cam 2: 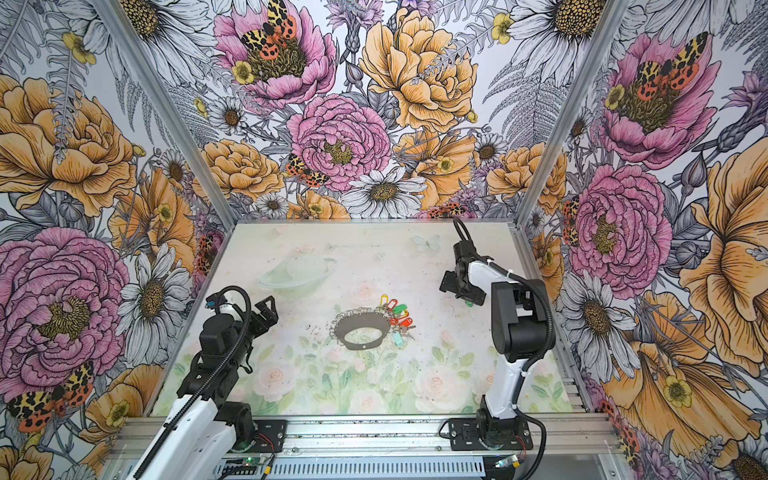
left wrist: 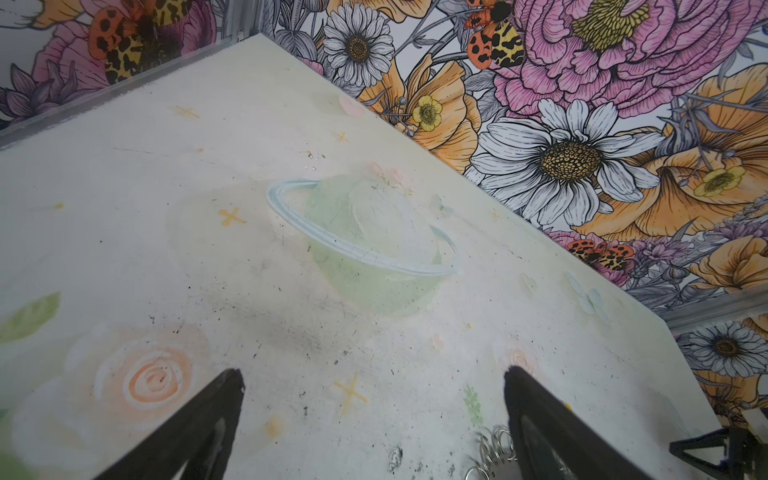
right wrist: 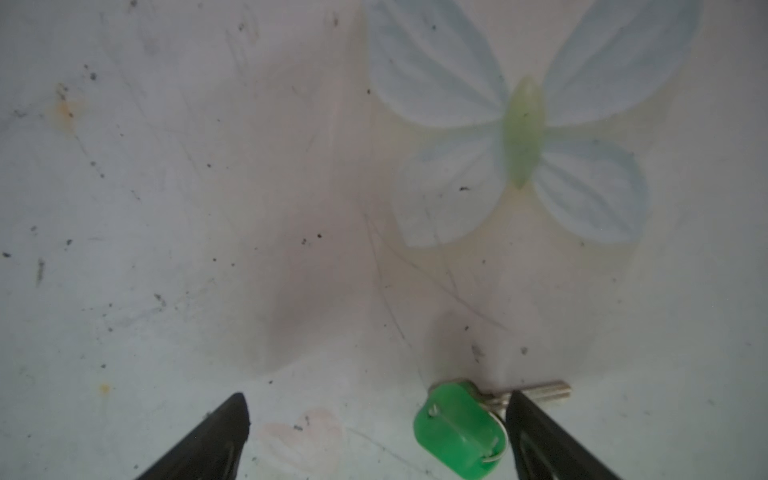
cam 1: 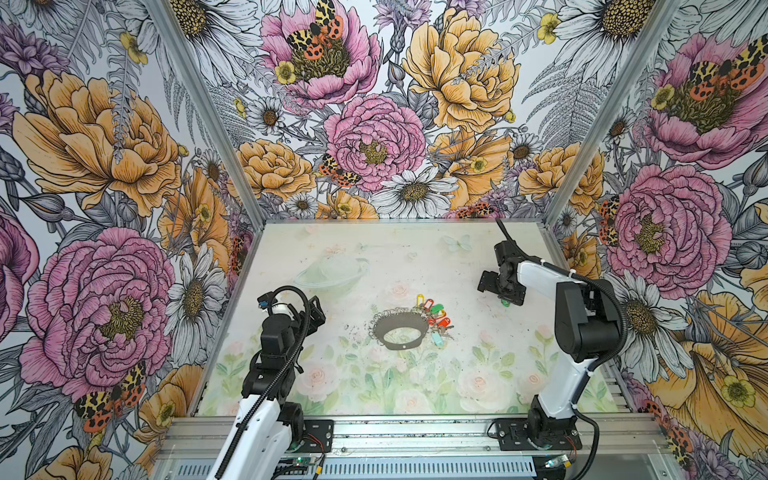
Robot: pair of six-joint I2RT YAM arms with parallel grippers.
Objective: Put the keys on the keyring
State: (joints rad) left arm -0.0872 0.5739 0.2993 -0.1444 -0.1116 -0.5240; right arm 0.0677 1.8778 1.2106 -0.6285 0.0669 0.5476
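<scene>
Two black-and-white robot arms rose from a metal rail at the near edge of a table point(cam 1: 415, 257) printed with pale roses, inside a booth of bold flowered walls. Near the middle of the table lay the keyring point(cam 1: 399, 320), a flat grey hoop fringed with small silver rings point(left wrist: 494, 449). A bunch of keys point(cam 1: 432, 313) with red, yellow, orange, green and pale blue tags lay against the hoop's right side, among the small rings; whether they were threaded on could not be told. The left jaws stood wide open and empty, raised over the table to the left of the hoop. The right jaws, also wide open and gripping nothing, hung low over the far right of the table. One loose key with a green tag point(right wrist: 457, 432) lay flat on the table between them, close to one black finger point(right wrist: 540, 440); whether they touched could not be told.
</scene>
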